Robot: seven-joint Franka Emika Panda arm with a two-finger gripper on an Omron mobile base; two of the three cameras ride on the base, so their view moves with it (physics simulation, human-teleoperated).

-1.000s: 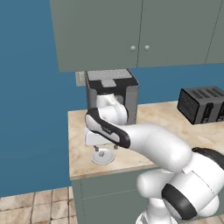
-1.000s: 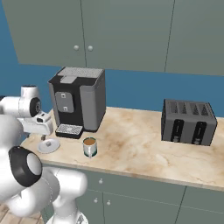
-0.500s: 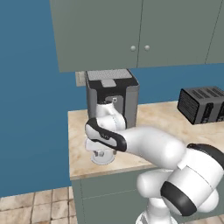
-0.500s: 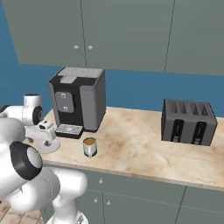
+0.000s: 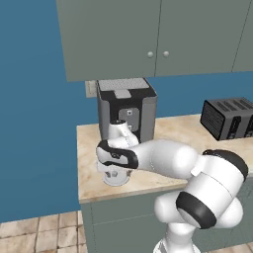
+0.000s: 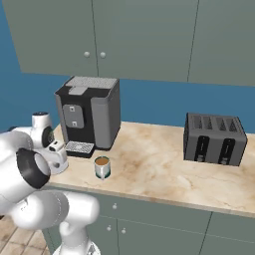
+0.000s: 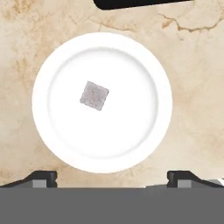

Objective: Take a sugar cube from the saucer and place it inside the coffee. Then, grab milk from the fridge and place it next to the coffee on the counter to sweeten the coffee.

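The step in hand was the first one: fetching the sugar cube from the saucer. The hand hung directly above the saucer, pointing straight down, with its two fingertips spread as wide as they go and nothing between them.

In the hand view the cube lay flat on the saucer, a little off the plate's centre, turned diamond-wise relative to the line between the fingertips. The saucer sat on the marbled surface near its left end, just in front of the coffee machine. The coffee stood on the same surface, near the saucer and to its right, in front of the machine's drip tray. The toaster stood well apart, to the far right.

Judged from this position, the next move called for the following:

1. Shift the hand sideways until the cube lay midway between the fingertips.
2. Rotate the wrist so the fingertips met two flat faces, not corners.
3. Descend and close gently, since so small a cube could easily skid or pop free.

The milk step had not yet begun.
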